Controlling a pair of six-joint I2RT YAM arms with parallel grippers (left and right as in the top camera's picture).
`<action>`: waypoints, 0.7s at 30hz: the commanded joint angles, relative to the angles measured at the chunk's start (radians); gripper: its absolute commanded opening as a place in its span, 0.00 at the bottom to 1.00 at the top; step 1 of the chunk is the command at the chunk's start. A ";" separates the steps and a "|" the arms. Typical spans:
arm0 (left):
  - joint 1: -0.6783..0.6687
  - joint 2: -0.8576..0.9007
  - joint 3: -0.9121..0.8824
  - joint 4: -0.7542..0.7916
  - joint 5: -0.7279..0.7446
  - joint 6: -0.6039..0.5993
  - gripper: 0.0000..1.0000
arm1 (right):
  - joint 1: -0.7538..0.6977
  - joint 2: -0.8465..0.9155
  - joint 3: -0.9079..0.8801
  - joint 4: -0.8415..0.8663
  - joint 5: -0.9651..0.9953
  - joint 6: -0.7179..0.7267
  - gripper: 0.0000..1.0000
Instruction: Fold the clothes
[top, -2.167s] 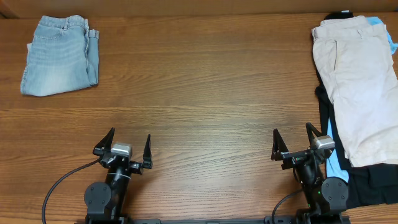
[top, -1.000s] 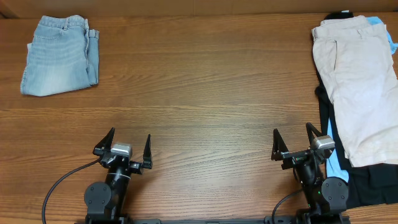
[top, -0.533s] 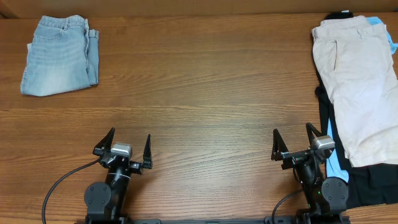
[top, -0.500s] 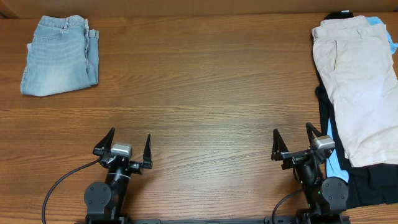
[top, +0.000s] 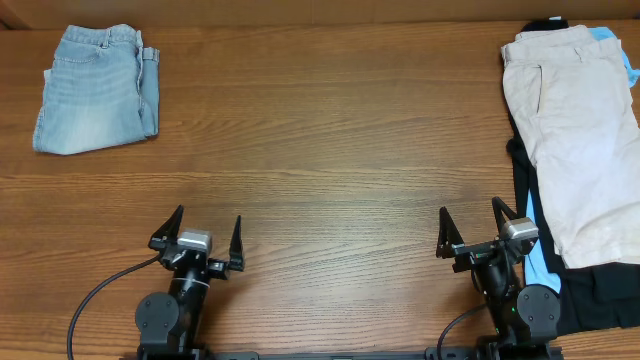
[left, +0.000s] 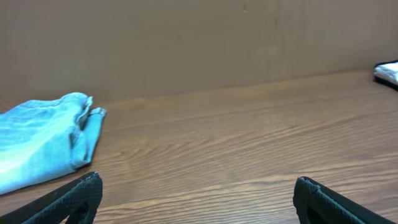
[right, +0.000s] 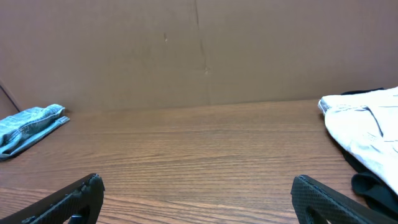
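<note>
my left hand (top: 209, 222) sits near the 7 o'clock edge of the worktop (top: 330, 150), fingers spread wide, holding nothing. my right hand (top: 469, 215), near 5 o'clock, is just as wide and empty. the khaki shorts (top: 575, 130) lie flat and unfolded toward 3 o'clock, waistband at the far end, on top of a black garment (top: 600, 290) and a sky-blue garment (top: 540, 268). the denim shorts (top: 95, 88) rest folded at 10 o'clock, well apart from them.
</note>
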 joint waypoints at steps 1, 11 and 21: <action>-0.002 -0.005 -0.004 0.006 -0.014 -0.006 1.00 | 0.005 -0.009 -0.010 0.021 0.066 0.000 1.00; -0.002 0.007 0.074 0.151 0.092 -0.176 0.99 | 0.003 -0.009 0.068 0.050 0.043 -0.001 1.00; -0.003 0.396 0.436 0.016 0.066 -0.159 1.00 | -0.011 0.197 0.463 -0.093 0.063 -0.004 1.00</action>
